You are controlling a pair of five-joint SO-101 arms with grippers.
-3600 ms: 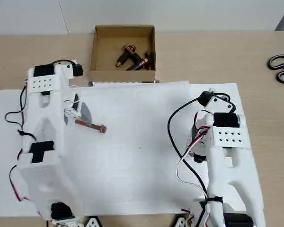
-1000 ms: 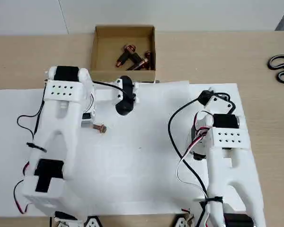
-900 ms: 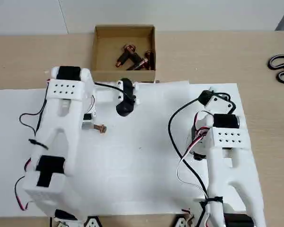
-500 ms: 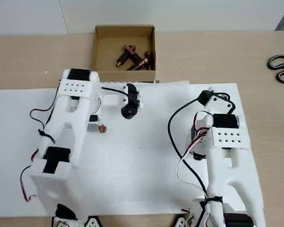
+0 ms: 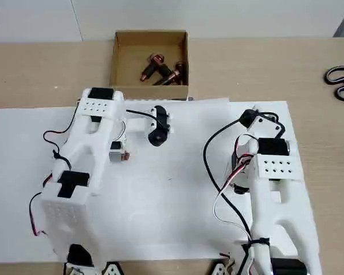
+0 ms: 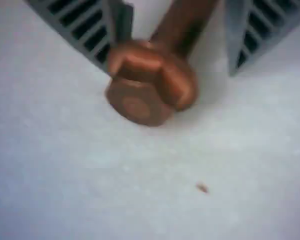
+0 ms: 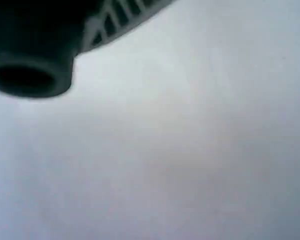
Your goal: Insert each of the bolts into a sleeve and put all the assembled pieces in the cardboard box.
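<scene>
A copper bolt (image 5: 124,156) lies on the white sheet, and only its hex head sticks out from under the left arm. My left gripper (image 5: 117,153) is low over it. In the left wrist view the grey fingers (image 6: 85,27) stand on either side of the bolt's (image 6: 150,87) shank, open, with a gap on one side. My right gripper (image 5: 239,184) is tucked under its arm at the right of the sheet. It is shut on a black sleeve (image 7: 30,70) whose open end faces the camera. The cardboard box (image 5: 149,90) at the back holds assembled pieces (image 5: 160,69).
The left arm's black wrist camera (image 5: 157,134) hangs over the sheet just in front of the box. Scissors (image 5: 341,75) lie at the far right on the wooden table. The white sheet (image 5: 172,200) is bare between the two arms.
The left arm has swung right and come down over the bolt, covering its shank. The bolt head has stayed in place. The right arm has not moved.
</scene>
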